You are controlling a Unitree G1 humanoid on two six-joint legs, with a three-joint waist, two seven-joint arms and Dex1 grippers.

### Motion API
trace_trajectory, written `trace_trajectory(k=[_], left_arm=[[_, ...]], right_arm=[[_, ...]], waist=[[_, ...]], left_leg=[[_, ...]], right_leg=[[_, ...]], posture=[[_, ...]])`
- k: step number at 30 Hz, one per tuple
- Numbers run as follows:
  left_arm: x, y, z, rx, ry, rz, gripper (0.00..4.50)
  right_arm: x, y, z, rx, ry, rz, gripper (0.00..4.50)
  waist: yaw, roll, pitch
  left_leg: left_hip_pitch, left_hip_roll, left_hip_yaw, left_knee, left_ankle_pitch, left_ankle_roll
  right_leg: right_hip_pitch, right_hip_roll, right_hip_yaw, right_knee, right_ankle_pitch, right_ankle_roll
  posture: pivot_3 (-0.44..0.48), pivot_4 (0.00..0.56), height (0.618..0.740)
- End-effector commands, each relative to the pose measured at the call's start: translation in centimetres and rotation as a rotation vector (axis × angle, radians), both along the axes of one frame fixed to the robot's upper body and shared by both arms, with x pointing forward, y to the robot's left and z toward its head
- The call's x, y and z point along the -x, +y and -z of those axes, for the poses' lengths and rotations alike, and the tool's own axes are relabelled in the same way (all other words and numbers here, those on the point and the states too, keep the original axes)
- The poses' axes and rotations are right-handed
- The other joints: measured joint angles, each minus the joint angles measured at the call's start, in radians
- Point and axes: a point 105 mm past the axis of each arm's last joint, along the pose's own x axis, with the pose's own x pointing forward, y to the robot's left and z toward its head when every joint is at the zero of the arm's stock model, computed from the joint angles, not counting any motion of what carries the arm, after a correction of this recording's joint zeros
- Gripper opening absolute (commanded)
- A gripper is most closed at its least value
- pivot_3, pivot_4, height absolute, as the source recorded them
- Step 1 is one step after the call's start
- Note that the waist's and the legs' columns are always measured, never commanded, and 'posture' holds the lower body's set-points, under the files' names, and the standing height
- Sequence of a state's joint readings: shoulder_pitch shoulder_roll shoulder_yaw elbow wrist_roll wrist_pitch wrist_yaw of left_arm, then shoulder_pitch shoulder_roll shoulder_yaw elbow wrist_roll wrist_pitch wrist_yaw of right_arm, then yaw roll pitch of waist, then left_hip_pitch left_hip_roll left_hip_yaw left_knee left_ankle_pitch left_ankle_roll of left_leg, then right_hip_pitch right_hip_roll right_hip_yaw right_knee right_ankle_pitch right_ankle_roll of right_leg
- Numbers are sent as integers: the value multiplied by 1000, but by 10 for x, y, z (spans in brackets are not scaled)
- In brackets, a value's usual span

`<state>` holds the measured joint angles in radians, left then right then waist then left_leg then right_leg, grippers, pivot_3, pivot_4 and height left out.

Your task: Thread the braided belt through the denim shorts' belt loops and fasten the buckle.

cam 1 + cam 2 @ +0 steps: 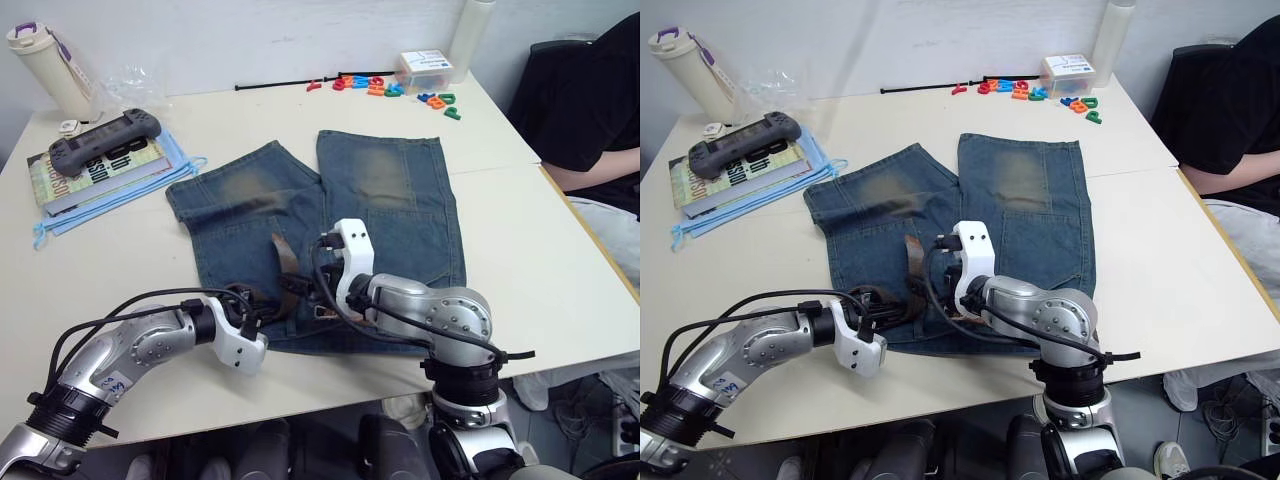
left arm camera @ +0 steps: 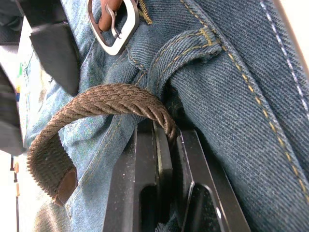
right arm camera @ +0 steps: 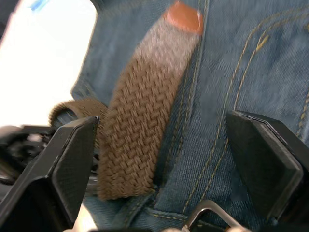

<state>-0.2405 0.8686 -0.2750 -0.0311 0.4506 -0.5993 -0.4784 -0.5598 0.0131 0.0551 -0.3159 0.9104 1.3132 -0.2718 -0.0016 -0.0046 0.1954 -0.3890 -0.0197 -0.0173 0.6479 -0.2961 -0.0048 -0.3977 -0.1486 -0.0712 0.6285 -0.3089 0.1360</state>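
The denim shorts [image 1: 400, 215] lie flat on the white table, waistband toward me. The braided belt [image 1: 281, 256] runs from the waistband up over the left leg, its tan tip [image 3: 183, 14] on the denim. My left gripper [image 2: 166, 133] is at the waistband, shut on the belt [image 2: 111, 99] right beside a belt loop [image 2: 186, 48]. The silver buckle [image 2: 113, 26] lies just beyond that loop. My right gripper [image 3: 161, 123] hovers open over the belt end, one finger [image 3: 67, 164] on each side. In the head views both grippers meet at the waistband [image 1: 300, 300].
A book with a grey game controller [image 1: 105, 135] and blue face masks sits at the back left, next to a white bottle [image 1: 45, 65]. Coloured letters [image 1: 385, 88] and a small box lie at the back. A person in black [image 1: 600, 110] sits at the right edge.
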Motion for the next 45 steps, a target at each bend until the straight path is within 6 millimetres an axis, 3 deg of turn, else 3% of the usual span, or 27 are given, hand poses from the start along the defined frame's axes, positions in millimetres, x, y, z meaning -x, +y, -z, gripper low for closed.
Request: trace_trajectory(k=[1, 7, 12, 17, 21, 25, 31, 39, 42, 45], left_arm=[[0, 10, 25, -90, 80, -37, 102], [4, 6, 26, -82, 96, -24, 102], [7, 9, 27, -84, 102, -31, 102], [9, 10, 26, -73, 104, -43, 102], [9, 10, 26, -73, 105, -47, 102], [10, 7, 25, -65, 109, -44, 102], [9, 5, 25, -58, 108, -44, 102], [7, 6, 23, -55, 95, -53, 102], [6, 6, 21, -50, 88, -58, 0], [3, 9, 20, -41, 79, -86, 0]], right_arm=[[-3, 4, -12, 95, -96, -10, 4500], [-7, 3, -12, 244, -181, -7, 4500], [-5, -29, -9, 223, -158, 93, 4500], [13, -50, 19, 191, -43, 153, 4500], [16, -44, 15, 141, -39, 145, 4500], [11, -28, -6, -22, -36, 133, 4500], [10, -23, -7, -177, 53, 163, 4500], [4, -39, 0, -282, 129, 249, 4500], [0, -43, -3, -326, 139, 273, 3750], [0, -42, -6, -356, 140, 265, 2367]], waist=[[0, 0, 0], [1, 0, 0], [1, -1, -1], [-1, 0, -1], [-3, 0, -1], [-3, 0, -1], [-2, -1, -2], [-2, -1, -2], [-3, -1, -2], [-3, 0, -1]], left_leg=[[0, 0, 0, 0, 0, 0], [0, -1, 0, 0, 0, 1], [0, -1, 0, 0, 0, 1], [0, 0, 0, 0, 0, 1], [2, 0, 1, 0, -1, 2], [2, 0, 1, -1, -1, 2], [1, -1, 1, 0, 0, 1], [1, 0, 2, 0, -1, 2], [1, 0, 2, -1, 0, 1], [1, 0, 2, -1, 0, 1]], right_leg=[[0, 0, 0, 0, 0, 0], [0, 0, 1, 0, 0, 0], [1, 0, 0, 0, 0, 0], [1, 0, 1, -1, 0, 0], [1, 0, 2, -1, 0, 0], [0, 0, 3, 0, 0, 0], [1, 0, 3, -1, 1, 1], [0, 0, 4, -1, 1, 1], [0, 0, 4, -1, 1, 1], [0, 0, 4, -1, 1, 1]], posture=[[0, 150, 714], [0, 150, 714], [0, 150, 714], [0, 150, 714], [0, 150, 714], [0, 150, 714], [0, 150, 714], [0, 150, 714], [0, 150, 714], [0, 150, 714]])
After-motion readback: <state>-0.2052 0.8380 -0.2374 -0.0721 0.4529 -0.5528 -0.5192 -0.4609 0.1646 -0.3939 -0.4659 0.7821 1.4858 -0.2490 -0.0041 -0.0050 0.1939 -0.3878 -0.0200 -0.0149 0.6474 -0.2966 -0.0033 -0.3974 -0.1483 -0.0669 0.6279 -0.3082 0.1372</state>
